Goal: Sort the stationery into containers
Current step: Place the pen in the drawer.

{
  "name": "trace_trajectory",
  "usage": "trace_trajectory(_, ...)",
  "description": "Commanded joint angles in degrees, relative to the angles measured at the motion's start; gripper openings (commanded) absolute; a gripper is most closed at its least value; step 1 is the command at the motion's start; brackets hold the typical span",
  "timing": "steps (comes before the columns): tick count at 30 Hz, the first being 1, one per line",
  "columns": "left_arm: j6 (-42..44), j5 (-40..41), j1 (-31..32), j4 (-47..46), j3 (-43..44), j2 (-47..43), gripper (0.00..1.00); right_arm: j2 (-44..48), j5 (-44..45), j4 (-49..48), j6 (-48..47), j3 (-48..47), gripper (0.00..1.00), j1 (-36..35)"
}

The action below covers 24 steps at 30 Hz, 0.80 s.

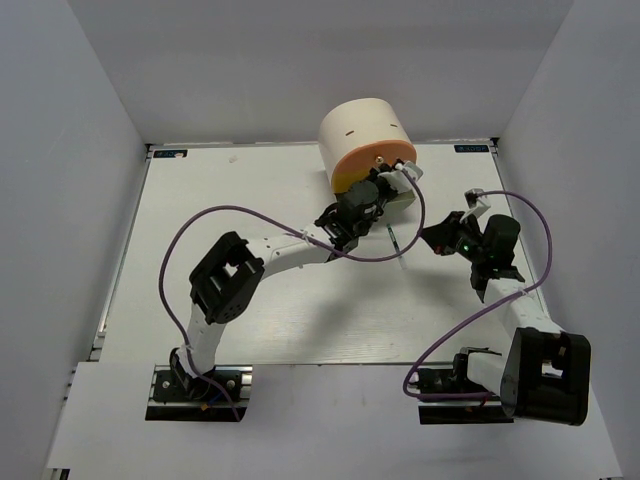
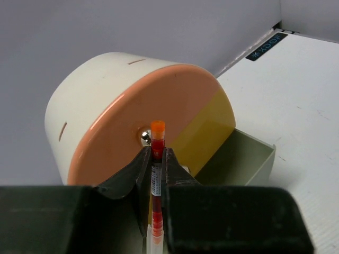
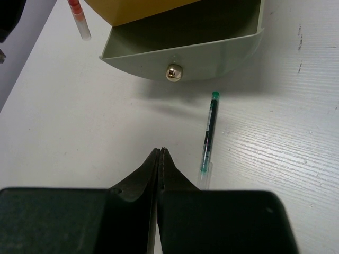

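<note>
Left gripper [image 2: 157,154] tight on red pen [image 2: 157,132] before orange drawer [image 2: 119,132]; right gripper [image 3: 160,153] pressed together, short of green drawer [image 3: 217,58] rim.

Table [image 1: 250,330]: white, matt, faint grain visible in the right wrist view. A few small dark scuff marks [image 3: 300,37] on its surface. Enclosure walls [image 1: 300,60]: plain pale grey, standing at the far, left and right sides of the table. Left-corner label [image 1: 170,154] and right-corner label [image 1: 474,149]: small, dark, at the far table edge; print unreadable. Metal rail [image 1: 103,330] along the left table edge
</note>
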<state>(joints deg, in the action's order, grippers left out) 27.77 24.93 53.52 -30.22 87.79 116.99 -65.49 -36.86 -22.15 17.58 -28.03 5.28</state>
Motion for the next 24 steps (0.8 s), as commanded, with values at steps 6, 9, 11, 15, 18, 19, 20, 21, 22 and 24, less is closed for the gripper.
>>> trace_trajectory(6, 2.9, -1.6, -2.3, -4.2, -0.2, 1.0, 0.0, -1.2, -0.7, 0.7, -1.7, -1.8, 0.0, 0.7)
trace_trajectory(9, 2.4, -1.1, -2.3, -4.9, -0.8, 2.2, 0.0, -1.2, -0.5, 1.0, -1.7, -1.9, 0.0, 0.7)
trace_trajectory(11, 2.4, -1.1, -2.8, -5.5, -0.8, 2.8, 0.0, -1.3, -0.5, 1.1, -1.8, -2.1, 0.0, 0.7)
trace_trajectory(15, 1.8, -0.6, -2.8, -5.5, -1.8, 2.8, 0.0, -1.4, -0.7, 1.2, -1.9, -2.0, 0.0, 0.8)
trace_trajectory(18, 1.3, -0.1, -2.8, -6.1, -1.8, 3.3, 0.02, -1.2, -0.9, 1.1, -1.7, -1.8, 0.0, 0.6)
trace_trajectory(19, 0.8, -0.1, -2.8, -6.1, -1.8, 3.3, 0.05, -1.4, -1.1, 1.1, -1.7, -1.8, 0.0, 0.8)
trace_trajectory(20, 0.8, -0.1, -2.8, -6.1, -1.8, 3.3, 0.09, -1.3, -1.2, 1.0, -1.7, -1.7, 0.0, 0.7)
trace_trajectory(21, 0.8, -0.1, -2.8, -6.1, -1.8, 3.3, 0.09, -1.5, -1.4, 1.0, -1.8, -1.6, 0.0, 0.7)
trace_trajectory(22, 0.8, -0.1, -2.8, -6.1, -1.8, 3.9, 0.1, -1.2, -1.4, 0.9, -1.6, -1.7, 0.0, 0.8)
trace_trajectory(24, 0.8, -0.1, -2.8, -5.6, -0.8, 3.9, 0.1, -1.2, -1.5, 1.1, -1.7, -1.5, 0.0, 0.8)
